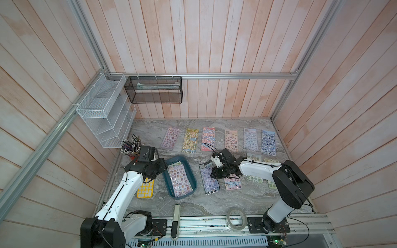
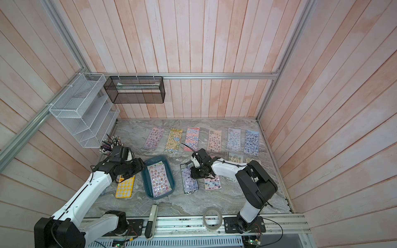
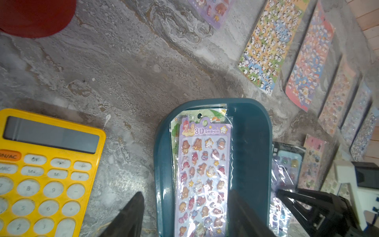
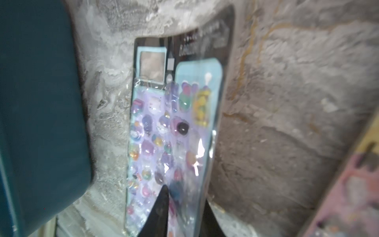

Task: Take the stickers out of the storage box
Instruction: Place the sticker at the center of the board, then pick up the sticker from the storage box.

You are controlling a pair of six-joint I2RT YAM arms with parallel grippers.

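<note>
jaws apart on both arms, stickers left in the box
left gripper (image 3: 185, 194) is spread wide, one finger outside the shallow dark teal plastic storage box (image 1: 190, 170) and one over its inside. a purple cartoon sticker sheet in a clear sleeve (image 3: 203, 174) lies in there on top of another. right gripper (image 4: 185, 195) shows a narrow gap, low over a black-bordered purple sticker sheet (image 1: 209, 182) on the grey marbled table (image 1: 214, 206) just beside the box. six more sheets (image 1: 208, 138) line the far side.
</note>
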